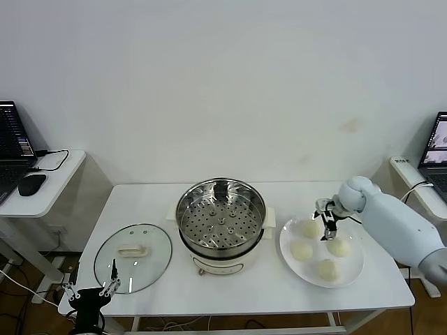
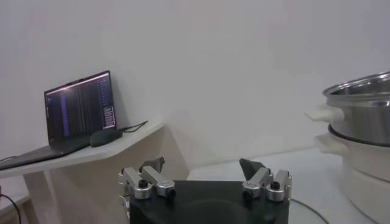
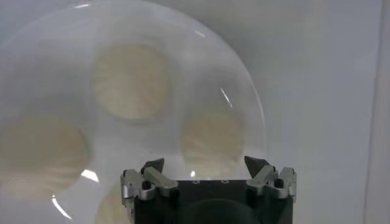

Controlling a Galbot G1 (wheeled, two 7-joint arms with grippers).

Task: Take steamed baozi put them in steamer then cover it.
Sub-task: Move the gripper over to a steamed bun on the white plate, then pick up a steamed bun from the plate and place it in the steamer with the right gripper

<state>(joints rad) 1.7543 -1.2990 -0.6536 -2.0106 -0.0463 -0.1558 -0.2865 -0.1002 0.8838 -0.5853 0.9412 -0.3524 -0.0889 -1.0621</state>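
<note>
Left end effector (image 1: 110,285) hangs idle with fingers spread wide and empty at the white worktop's (image 1: 167,286) near left edge, just beside the round clear glass cover (image 1: 133,257) lying flat. Centre stands the shiny perforated stainless-steel steamer (image 1: 221,222), empty. Rightward, the right end effector (image 1: 327,225), open and holding nothing, hovers over four cream-white steamed baozi (image 1: 302,250) on a flat white plate (image 1: 353,269).

No legible text anywhere; laptop screen (image 2: 80,105) lines too small to read.
</note>
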